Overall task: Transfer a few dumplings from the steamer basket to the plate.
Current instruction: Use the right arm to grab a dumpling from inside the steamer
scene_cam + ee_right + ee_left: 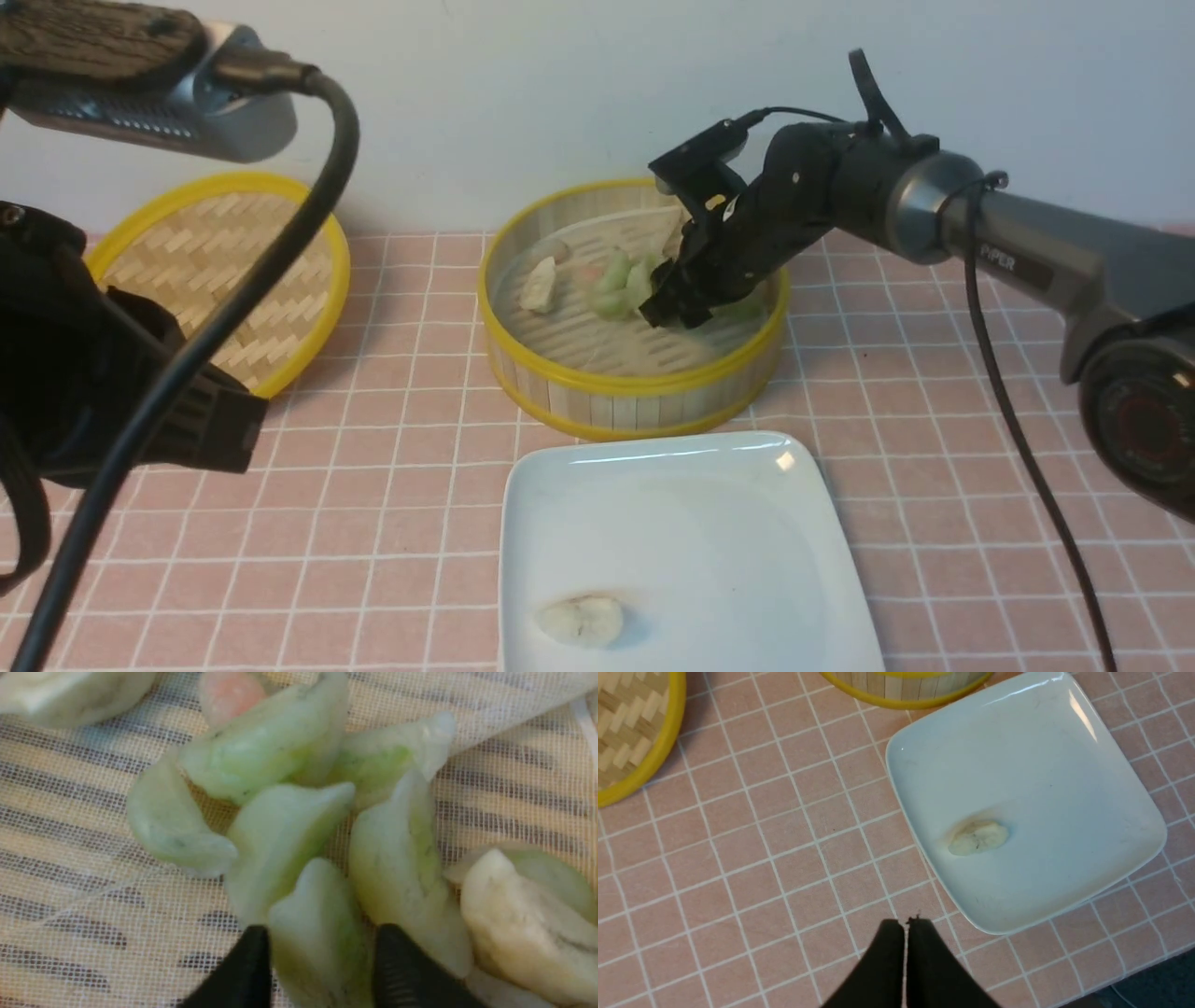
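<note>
The steamer basket (635, 383) stands at the back centre, lined with mesh cloth, and holds several dumplings: a cream one (540, 285) and a cluster of pale green ones (616, 280). My right gripper (672, 313) reaches down into the basket. In the right wrist view the right gripper (320, 938) has its two black fingers closing around a green dumpling (317, 905) that lies among the others (275, 751). The white plate (672, 504) sits in front of the basket with one cream dumpling (581, 620) on it. My left gripper (906, 926) hangs shut and empty over the tiles beside the plate (1064, 788).
The flat woven lid (224, 271) with its yellow rim leans at the back left. The left arm's dark body (93, 373) and cable fill the near left. A pale wall runs close behind the basket. Pink tiles cover the table.
</note>
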You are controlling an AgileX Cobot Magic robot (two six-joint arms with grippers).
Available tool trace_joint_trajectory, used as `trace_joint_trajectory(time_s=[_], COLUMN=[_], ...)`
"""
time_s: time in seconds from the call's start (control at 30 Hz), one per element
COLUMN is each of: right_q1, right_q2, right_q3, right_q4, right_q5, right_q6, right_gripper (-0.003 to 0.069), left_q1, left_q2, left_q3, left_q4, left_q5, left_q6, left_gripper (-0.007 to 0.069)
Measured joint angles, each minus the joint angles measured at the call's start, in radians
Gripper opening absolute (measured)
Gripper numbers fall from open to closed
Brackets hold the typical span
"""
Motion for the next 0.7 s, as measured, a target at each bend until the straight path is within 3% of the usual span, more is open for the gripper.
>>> trace_joint_trajectory(time_s=[0.1,0.23,0.53,0.7], right_q1=[0.000,0.000,0.000,0.000], right_q2=[-0.009,-0.032,-0.044,0.020], right_q3=[-0.036,-0.099,-0.165,-0.165], right_q4=[-0.007,-0.013,-0.014,-0.016], right_q5=[0.049,0.156,0.285,0.222], right_q6=[0.017,0.029,0.065,0.088], right_gripper=[0.0055,-0.0005,-0.0004,0.0110], left_q1=[0.000,0.000,0.000,0.000], left_q2=[0.000,0.000,0.000,0.000], left_q3=[0.000,0.000,0.000,0.000], left_q4=[0.006,0.008,0.010,0.011], left_q5=[0.000,0.000,0.000,0.000], left_q6=[0.000,0.000,0.001,0.001], left_gripper=[-0.0006,-0.0006,-0.0006,-0.0006])
